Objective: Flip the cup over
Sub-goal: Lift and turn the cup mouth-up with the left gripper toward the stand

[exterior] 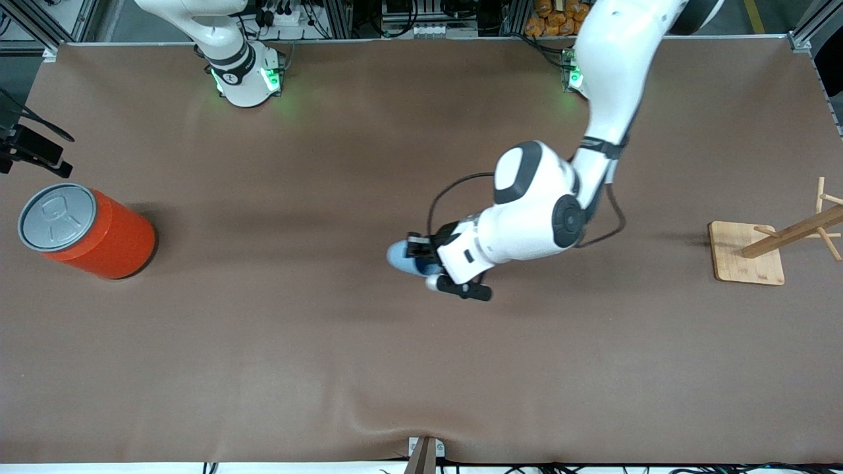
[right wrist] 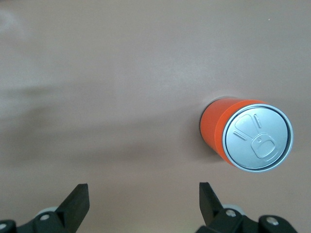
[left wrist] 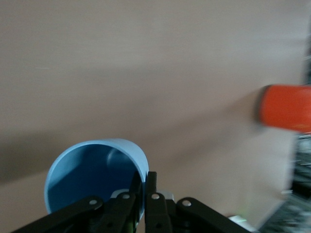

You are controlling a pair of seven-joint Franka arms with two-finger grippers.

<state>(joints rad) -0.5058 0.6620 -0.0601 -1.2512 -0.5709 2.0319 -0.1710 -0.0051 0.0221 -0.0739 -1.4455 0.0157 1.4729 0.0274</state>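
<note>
The small light-blue cup (exterior: 399, 256) is near the middle of the table, tilted, with its open mouth (left wrist: 92, 179) facing the left wrist camera. My left gripper (exterior: 419, 249) is shut on the cup's wall (left wrist: 144, 180), one finger inside the rim and one outside. The cup is held well clear of the table. My right gripper (right wrist: 142, 196) hangs open and empty high over the table beside the orange can; it shows at the left edge of the front view.
A big orange can with a grey lid (exterior: 92, 230) (right wrist: 245, 136) (left wrist: 284, 108) stands toward the right arm's end of the table. A wooden peg stand on a square base (exterior: 747, 253) sits at the left arm's end.
</note>
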